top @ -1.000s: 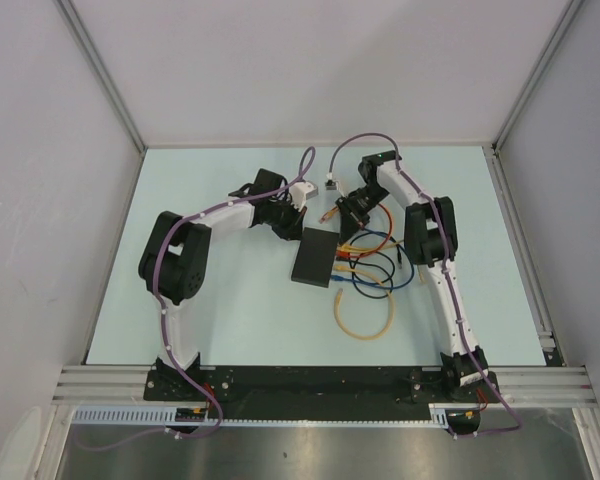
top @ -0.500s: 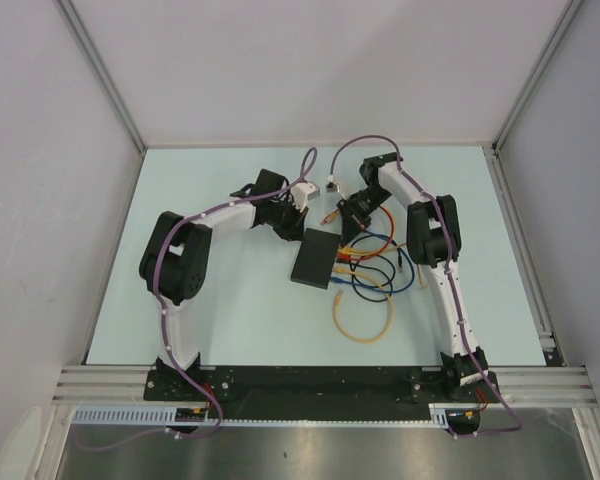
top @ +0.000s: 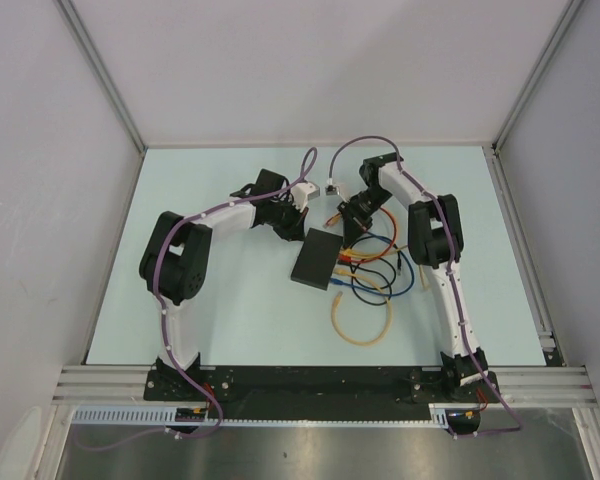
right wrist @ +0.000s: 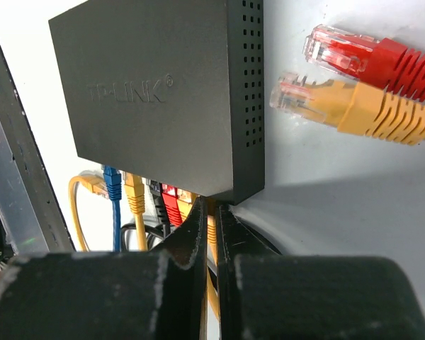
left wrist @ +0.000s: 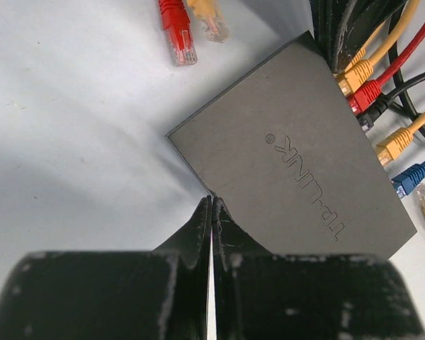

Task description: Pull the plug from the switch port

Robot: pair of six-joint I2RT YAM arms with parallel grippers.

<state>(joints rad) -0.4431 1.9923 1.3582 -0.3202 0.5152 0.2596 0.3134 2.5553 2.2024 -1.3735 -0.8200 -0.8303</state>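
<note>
Along the near part of the pale blue-green tabletop (top: pixel 200 330), a loose loop of yellow cable (top: pixel 361 340) lies just beyond the arm bases, with a tangle of red, blue, black and yellow cables (top: pixel 375 270) behind it. Just left of that tangle sits the flat matte-black rectangular switch (top: pixel 315 260), lying flat near the middle of the table, with its port side turned toward the cables. The left wrist view shows 5 plugs seated in a row along that side (left wrist: pixel 372 117): yellow, red, black, yellow and blue. The left gripper (top: pixel 298 232) reaches in from the far left; its 2 fingers are pressed together with nothing between them, and their tips (left wrist: pixel 211 212) meet the switch's (left wrist: pixel 290 156) long plain edge, opposite the ports, close to its far corner. The right gripper (top: pixel 351 232) comes down at the far end of the port side, right against that corner of the switch (right wrist: pixel 156 92). Its fingers (right wrist: pixel 230 234) are drawn in tight, with a strip of yellow network cable (right wrist: pixel 211 237) pinched in the narrow slit between them (right wrist: pixel 212 212). Beyond the switch's far short edge, a loose red plug (right wrist: pixel 361 57) and a loose yellow plug (right wrist: pixel 340 103) lie side by side on the table, unconnected.
</note>
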